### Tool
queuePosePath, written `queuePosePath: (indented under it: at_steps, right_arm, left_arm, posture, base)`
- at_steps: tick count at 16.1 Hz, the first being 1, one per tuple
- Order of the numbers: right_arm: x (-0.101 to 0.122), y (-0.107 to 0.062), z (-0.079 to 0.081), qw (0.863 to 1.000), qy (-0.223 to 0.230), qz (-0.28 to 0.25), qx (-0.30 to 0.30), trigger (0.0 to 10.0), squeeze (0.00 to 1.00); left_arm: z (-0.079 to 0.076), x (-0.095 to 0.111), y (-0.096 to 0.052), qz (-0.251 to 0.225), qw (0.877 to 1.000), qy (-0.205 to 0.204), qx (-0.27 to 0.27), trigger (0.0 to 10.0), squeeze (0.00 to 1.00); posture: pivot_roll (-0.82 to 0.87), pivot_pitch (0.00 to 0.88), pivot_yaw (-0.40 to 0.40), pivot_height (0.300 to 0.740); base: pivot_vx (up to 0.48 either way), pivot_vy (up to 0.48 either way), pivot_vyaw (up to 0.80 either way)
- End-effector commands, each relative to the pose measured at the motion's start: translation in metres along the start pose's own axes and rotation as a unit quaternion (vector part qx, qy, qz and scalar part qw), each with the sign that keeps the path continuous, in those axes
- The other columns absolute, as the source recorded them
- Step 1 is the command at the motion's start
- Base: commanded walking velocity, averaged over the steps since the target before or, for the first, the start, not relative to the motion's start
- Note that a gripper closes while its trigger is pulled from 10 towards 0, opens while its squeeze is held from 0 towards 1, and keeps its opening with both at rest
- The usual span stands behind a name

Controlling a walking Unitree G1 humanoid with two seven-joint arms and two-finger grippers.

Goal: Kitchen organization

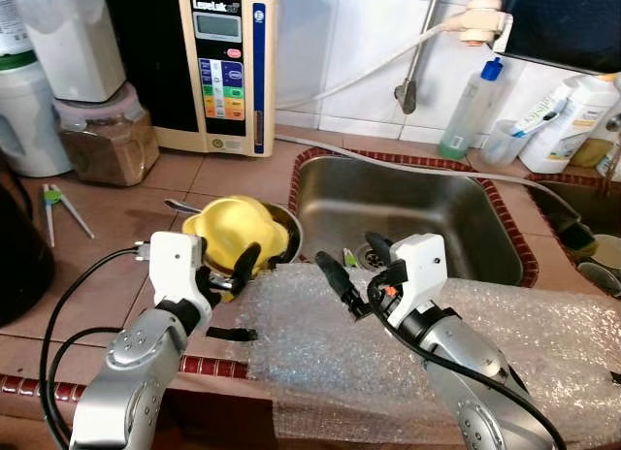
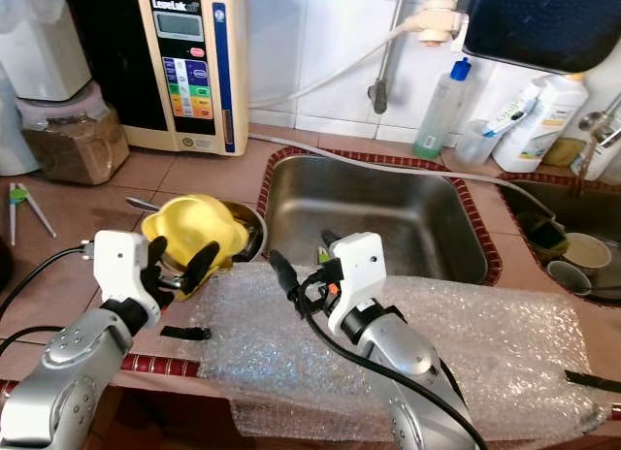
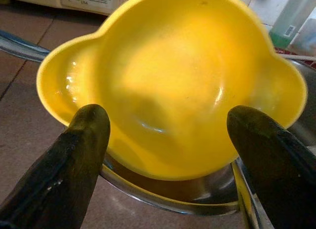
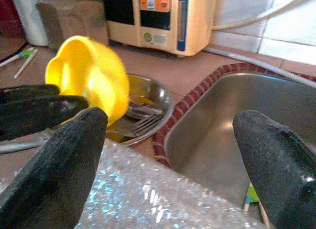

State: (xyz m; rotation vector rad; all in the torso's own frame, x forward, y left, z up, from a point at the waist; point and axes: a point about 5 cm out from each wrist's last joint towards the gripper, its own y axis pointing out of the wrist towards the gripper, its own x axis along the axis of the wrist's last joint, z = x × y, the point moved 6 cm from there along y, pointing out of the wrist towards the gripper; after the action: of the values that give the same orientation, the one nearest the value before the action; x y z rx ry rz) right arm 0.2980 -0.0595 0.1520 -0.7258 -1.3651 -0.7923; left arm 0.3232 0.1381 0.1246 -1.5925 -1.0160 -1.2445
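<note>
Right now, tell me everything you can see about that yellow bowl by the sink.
The yellow bowl looks like smooth, glossy plastic, with two small ear-like handles on its rim. It sits tilted in a metal dish holding a fork, on the brown tiled counter left of the sink. The open left gripper straddles its near rim.

Head views bright, unevenly lit, you get soft detail across surface point(image 1: 116, 275). Glare on bubble wrap point(image 1: 388, 343) and white wall tiles point(image 1: 340, 43). Sink point(image 1: 427, 217) shows soft sheen. Left wrist view: yellow bowl point(image 3: 173, 86) fairly sharp, specular spots inside, fingers point(image 3: 74, 165) dark. Right wrist view soft, near fingers point(image 4: 59, 174) out of focus, wrap sparkles.
</note>
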Motion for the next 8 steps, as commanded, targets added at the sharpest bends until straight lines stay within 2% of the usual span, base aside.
queuePosePath:
  at_steps: [1, 4, 6, 7, 8]
  right_arm:
    - [0.001, -0.001, 0.001, 1.000, -0.011, 0.002, 0.006, 10.0, 0.31]
    - [0.000, -0.002, 0.002, 1.000, -0.015, 0.003, 0.003, 10.0, 0.23]
    - [-0.002, -0.002, 0.002, 1.000, -0.018, 0.006, -0.001, 10.0, 0.22]
    - [0.001, -0.002, 0.003, 1.000, -0.022, 0.005, -0.002, 10.0, 0.22]
    - [0.001, -0.001, 0.003, 1.000, -0.022, 0.004, -0.006, 10.0, 0.21]
  left_arm:
    - [-0.006, -0.017, 0.004, 0.040, 0.999, -0.017, -0.007, 10.0, 0.00]
    - [-0.011, -0.016, 0.012, 0.049, 0.998, -0.038, -0.016, 10.0, 0.00]
    - [-0.013, -0.013, 0.017, 0.044, 0.998, -0.040, -0.015, 10.0, 0.00]
    - [-0.017, -0.010, 0.021, 0.038, 0.998, -0.037, -0.023, 3.8, 0.00]
    - [-0.017, -0.008, 0.023, 0.033, 0.998, -0.041, -0.018, 0.0, 0.00]
  posture:
    - [0.16, 0.000, -0.070, 0.740]
    - [0.15, 0.000, -0.066, 0.740]
    - [0.13, 0.000, -0.063, 0.740]
    - [0.12, 0.000, -0.058, 0.740]
    - [0.12, 0.000, -0.056, 0.740]
  base:
    - [0.000, 0.000, 0.00]
    - [0.000, 0.000, 0.00]
    - [0.000, 0.000, 0.00]
    - [0.000, 0.000, 0.00]
    - [0.000, 0.000, 0.00]
